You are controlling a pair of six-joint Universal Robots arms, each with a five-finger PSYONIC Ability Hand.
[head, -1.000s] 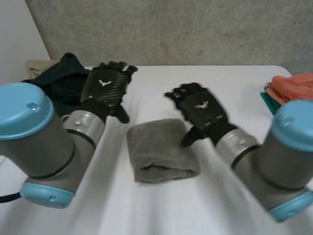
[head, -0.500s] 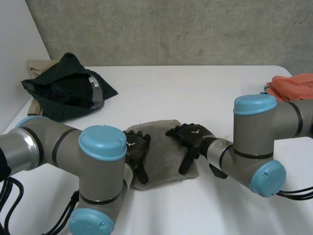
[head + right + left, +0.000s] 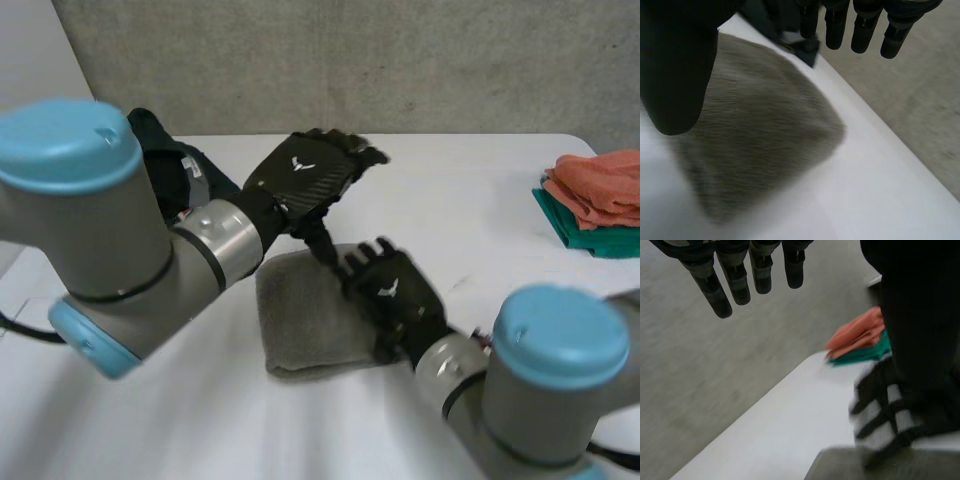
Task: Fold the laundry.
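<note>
A grey towel (image 3: 300, 320) lies folded in a thick block on the white table (image 3: 470, 190). My left hand (image 3: 305, 180) hovers above the towel's far edge, open with its fingers (image 3: 735, 280) straight and nothing in them. My right hand (image 3: 395, 300) is over the towel's right part, also open; its fingers (image 3: 865, 25) reach out beyond the grey towel (image 3: 765, 130), which lies under its palm. Whether it touches the cloth I cannot tell. The towel's edge (image 3: 880, 467) lies below the left thumb.
A black garment (image 3: 160, 160) lies bunched at the table's far left, partly behind my left arm. A folded orange and teal stack (image 3: 595, 195) sits at the right edge and is also seen from the left wrist (image 3: 860, 337). A grey wall rises behind.
Both hands were up above the table half a second ago. The left hand has moved to the right; the right hand has shifted over the towel's right part.
</note>
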